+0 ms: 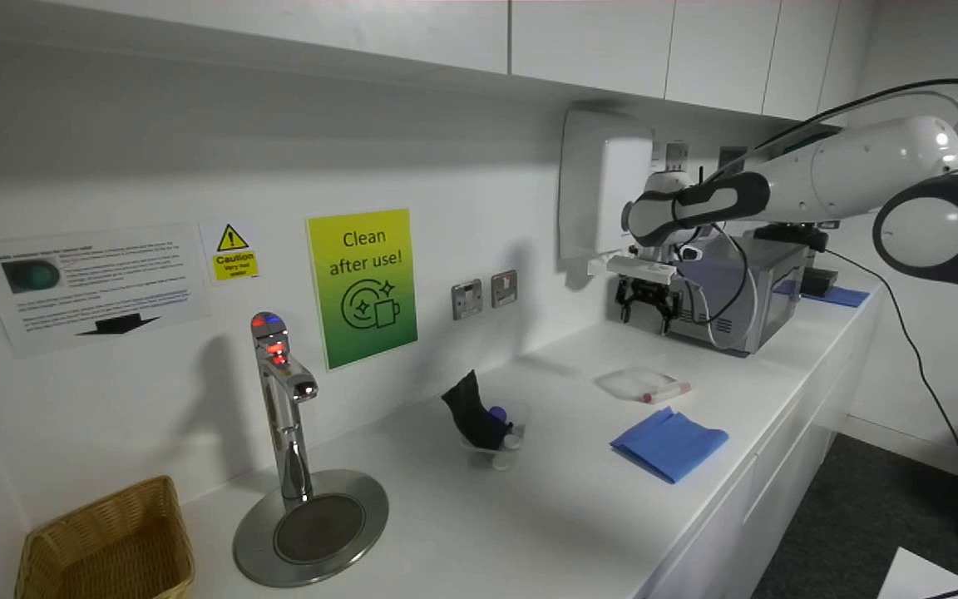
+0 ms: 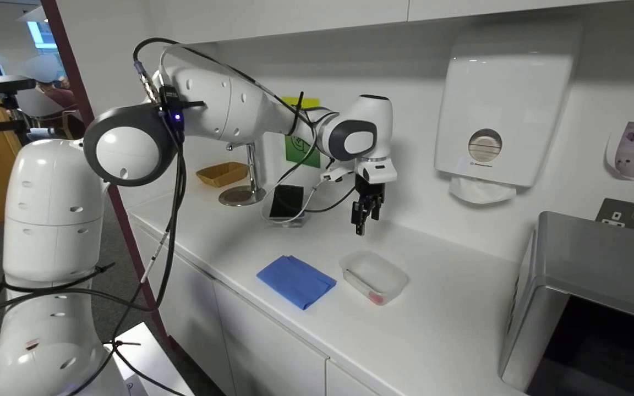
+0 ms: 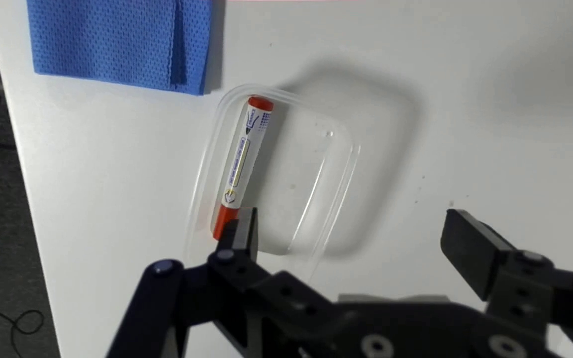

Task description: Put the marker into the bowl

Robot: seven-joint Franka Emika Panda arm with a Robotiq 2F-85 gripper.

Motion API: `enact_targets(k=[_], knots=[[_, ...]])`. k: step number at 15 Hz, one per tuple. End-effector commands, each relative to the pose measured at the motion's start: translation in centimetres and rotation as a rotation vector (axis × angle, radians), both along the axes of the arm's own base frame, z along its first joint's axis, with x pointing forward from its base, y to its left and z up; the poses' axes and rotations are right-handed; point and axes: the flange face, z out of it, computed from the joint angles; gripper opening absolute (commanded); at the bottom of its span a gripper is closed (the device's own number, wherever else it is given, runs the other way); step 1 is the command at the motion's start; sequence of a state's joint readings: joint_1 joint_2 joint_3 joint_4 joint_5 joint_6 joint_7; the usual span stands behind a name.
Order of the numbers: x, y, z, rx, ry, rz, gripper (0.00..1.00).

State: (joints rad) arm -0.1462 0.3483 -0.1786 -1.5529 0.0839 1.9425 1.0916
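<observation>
The marker (image 3: 244,159) has a white body and red ends. It lies along the long side inside the clear plastic bowl (image 3: 340,196), a shallow rectangular tub on the white counter. In both exterior views the bowl (image 1: 616,384) (image 2: 388,265) shows, with the marker (image 1: 669,393) in it; a red end of the marker (image 2: 376,297) shows through the bowl's wall. My gripper (image 3: 352,213) is open and empty. It hangs well above the counter, apart from the bowl, in both exterior views (image 1: 644,320) (image 2: 367,224). One finger covers part of the marker's near red end in the wrist view.
A folded blue cloth (image 1: 669,443) (image 2: 296,281) lies beside the bowl. Another clear tub (image 1: 520,424) holds a black item and small things. A tap (image 1: 283,408), a wicker basket (image 1: 105,532), a grey microwave-like box (image 2: 597,258) and a wall dispenser (image 2: 507,104) surround the counter.
</observation>
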Motion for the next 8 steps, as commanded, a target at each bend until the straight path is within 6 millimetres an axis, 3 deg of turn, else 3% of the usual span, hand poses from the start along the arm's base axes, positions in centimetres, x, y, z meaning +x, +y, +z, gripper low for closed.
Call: enact_targets(k=[1, 2, 3, 8], knots=[[-0.1, 2.3, 1.8, -0.004, -0.028, 0.200, 1.00], [0.1, 2.9, 1.9, 0.003, -0.033, 0.254, 1.00], [0.6, 2.3, 0.7, 0.000, -0.012, 0.162, 1.00], [0.8, 2.5, -0.1, 0.002, 0.000, 0.171, 1.00]])
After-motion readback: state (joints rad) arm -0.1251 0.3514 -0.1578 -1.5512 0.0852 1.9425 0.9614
